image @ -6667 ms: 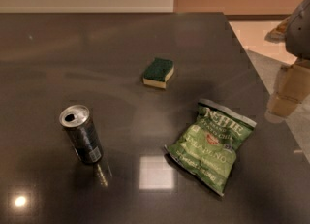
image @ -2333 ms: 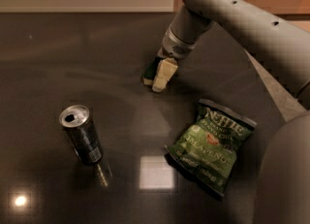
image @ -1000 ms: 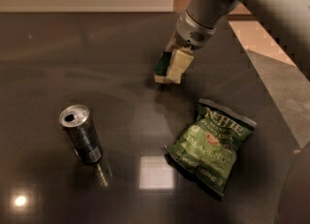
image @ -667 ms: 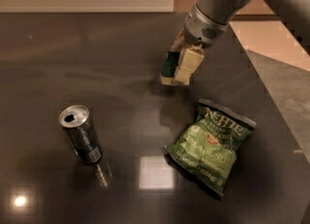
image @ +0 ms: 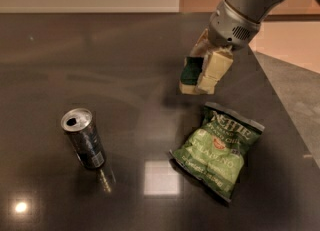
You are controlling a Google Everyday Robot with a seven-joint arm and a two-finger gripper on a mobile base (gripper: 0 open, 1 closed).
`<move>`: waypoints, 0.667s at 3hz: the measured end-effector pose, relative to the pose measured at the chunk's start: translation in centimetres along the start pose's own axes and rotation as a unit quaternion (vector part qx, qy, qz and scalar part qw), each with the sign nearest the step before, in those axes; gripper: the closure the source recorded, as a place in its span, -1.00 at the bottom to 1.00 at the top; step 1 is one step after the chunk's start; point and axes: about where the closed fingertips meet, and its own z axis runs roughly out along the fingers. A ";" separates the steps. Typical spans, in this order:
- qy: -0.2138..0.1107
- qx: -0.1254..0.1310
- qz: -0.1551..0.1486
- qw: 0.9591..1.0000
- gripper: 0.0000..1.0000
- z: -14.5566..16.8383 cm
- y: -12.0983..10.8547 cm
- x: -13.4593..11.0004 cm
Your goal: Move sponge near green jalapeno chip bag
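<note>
Moved: sponge (image: 191, 70) being carried toward green jalapeno chip bag (image: 218, 150).
Gripper (image: 196, 86): clamping sponge, hanging just beyond bag's lettered end.

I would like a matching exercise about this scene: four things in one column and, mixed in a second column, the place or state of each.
Column one:
1. sponge
2. green jalapeno chip bag
3. drink can
4. gripper

Column two:
a. lies flat on the table, right of the can
b. stands upright on the left, top opened
c. shut on a thing, just beyond the bag's dark end
d. clamped between two pale fingers

Pairs: 1-d, 2-a, 3-b, 4-c.
</note>
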 end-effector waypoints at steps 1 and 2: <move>0.008 -0.006 0.007 1.000 0.71 -0.2 1.6 0.9; 0.020 -0.014 0.014 1.000 0.22 0.3 2.7 1.8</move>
